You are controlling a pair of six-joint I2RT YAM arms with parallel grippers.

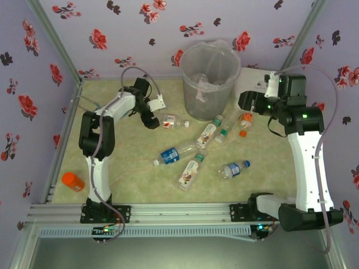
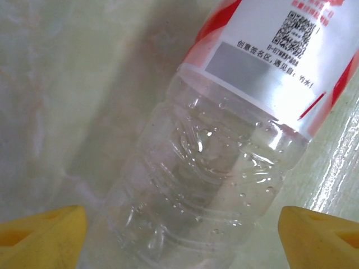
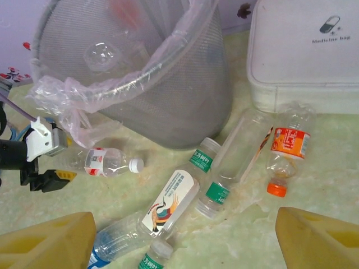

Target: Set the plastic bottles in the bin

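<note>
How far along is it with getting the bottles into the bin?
Done: at least one clear bottle is in the bin. In hand: the left gripper, open, straddles the red-label bottle, not yet gripping. Left: that one plus six more lying outside, such as the orange-cap bottle and the blue-cap bottle. The right gripper is open and empty.

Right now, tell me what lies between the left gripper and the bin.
A red-white labelled bottle, its base between the left gripper's fingers, shown in the top and left wrist views.
</note>
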